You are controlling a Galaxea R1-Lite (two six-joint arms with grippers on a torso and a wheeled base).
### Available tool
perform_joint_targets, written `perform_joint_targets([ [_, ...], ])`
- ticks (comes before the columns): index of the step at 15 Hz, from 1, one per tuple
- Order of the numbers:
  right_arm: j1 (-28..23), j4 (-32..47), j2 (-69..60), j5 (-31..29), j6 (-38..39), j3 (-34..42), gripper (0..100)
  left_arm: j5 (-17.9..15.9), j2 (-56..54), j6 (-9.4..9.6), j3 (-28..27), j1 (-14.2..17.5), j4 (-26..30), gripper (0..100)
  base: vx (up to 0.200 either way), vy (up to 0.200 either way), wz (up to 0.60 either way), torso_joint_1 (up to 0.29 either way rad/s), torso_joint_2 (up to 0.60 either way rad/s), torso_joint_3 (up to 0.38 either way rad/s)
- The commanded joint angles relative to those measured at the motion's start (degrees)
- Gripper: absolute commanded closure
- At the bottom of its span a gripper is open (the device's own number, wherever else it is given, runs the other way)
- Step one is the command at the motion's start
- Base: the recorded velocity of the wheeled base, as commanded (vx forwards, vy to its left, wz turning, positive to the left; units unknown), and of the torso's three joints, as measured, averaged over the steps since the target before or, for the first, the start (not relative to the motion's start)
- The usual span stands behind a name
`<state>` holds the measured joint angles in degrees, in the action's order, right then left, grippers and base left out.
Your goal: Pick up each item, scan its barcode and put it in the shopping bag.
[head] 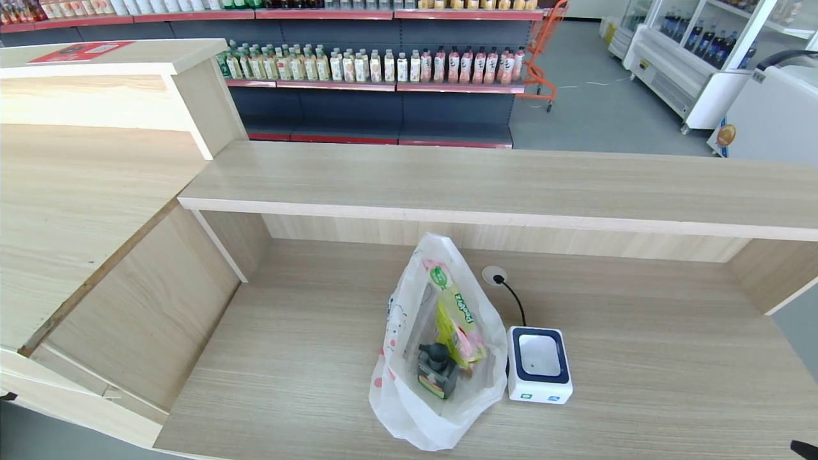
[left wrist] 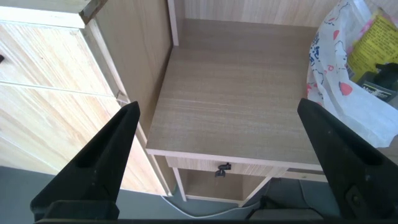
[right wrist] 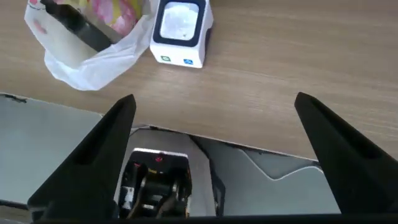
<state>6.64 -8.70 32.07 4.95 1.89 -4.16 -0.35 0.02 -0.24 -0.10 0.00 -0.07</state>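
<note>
Head view: a white plastic shopping bag [head: 441,409] stands open at ctr of the lower wooden desk [head: 639,383], just beside the white barcode scanner [head: 539,364], which sits on its R side. Inside the bag, a yellow snack pack [head: 459,319] w/ green lettering leans above a dark pump bottle [head: 438,374] w/ a green-and-pale label. A black cable [head: 514,297] runs from the scanner to a round port in the desk. Beyond the raised counter stand store shelves w/ rows of drink bottles [head: 383,66], and glass-door coolers [head: 696,45] at far R.

Left wrist view: the left gripper [left wrist: 217,107] hangs off the desk's near L corner, fingers spread wide and empty. The bag's pink and blue cartoon print shows at one side, and a small dark latch [left wrist: 222,168] sits under the desk front.

Right wrist view: the right gripper [right wrist: 214,98] is likewise spread wide and empty, just off the desk's near edge. The scanner's glass window and two small front stickers, one green and one blue, are seen from above, their print too small to read.
</note>
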Motion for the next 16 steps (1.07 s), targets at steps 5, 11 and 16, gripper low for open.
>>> perform_joint_targets([
  [5,-6.91,8.97,-31.81,-4.07,-2.24,4.07,0,0.00,-0.02,-0.02,0.01,0.00,-0.01,0,0.000,0.000,0.00,0.000,0.00,0.000],
  [11,-6.91,9.06,-32.07,-4.07,-1.63,4.07,100,0.00,-0.02,-0.02,0.01,0.00,-0.01,0,0.000,0.000,0.00,0.000,0.00,0.000],
  [16,-6.82,9.14,-32.07,-4.07,-1.80,3.98,100,0.00,-0.02,-0.02,0.01,0.00,-0.01,0,0.000,0.000,0.00,0.000,0.00,0.000],
])
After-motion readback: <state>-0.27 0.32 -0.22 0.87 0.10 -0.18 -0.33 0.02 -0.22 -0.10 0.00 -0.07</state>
